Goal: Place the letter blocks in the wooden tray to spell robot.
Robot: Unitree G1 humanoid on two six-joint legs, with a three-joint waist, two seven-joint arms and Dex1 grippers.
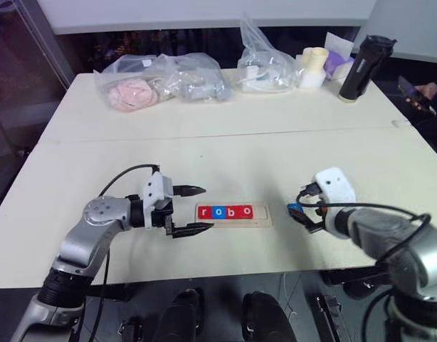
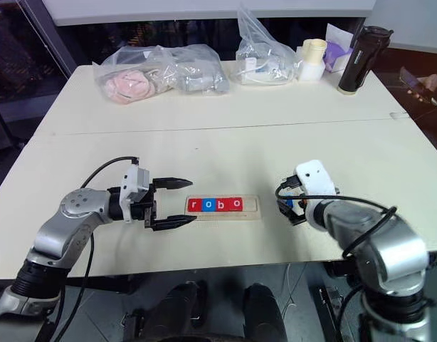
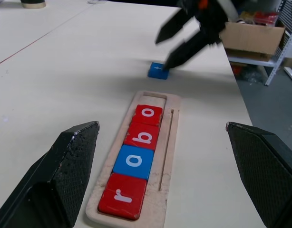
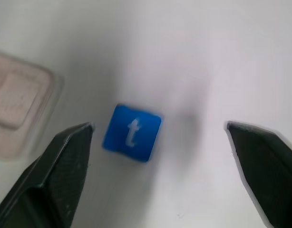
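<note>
Already four letter blocks (image 3: 136,158), r-o-b-o, sit in the wooden tray (image 3: 167,156); last slot bare. Blue t block (image 4: 132,132) lies on counter (image 1: 204,142) just beside tray's end, below right gripper (image 4: 160,142), jaws spread, not touching. Left gripper (image 1: 192,209) at tray's other end, jaws spread wide.

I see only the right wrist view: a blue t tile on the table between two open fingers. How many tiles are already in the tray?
Observer: Four tiles sit in the tray, reading r, o, b, o.
Operator: Which slot is free?
Observer: The end slot nearest the t tile.
Operator: Where is the left gripper?
Observer: The left gripper is open, at the tray's r end, holding nothing.
Operator: Does my gripper hold the t?
Observer: No. The right gripper is open and the t lies on the table.
</note>
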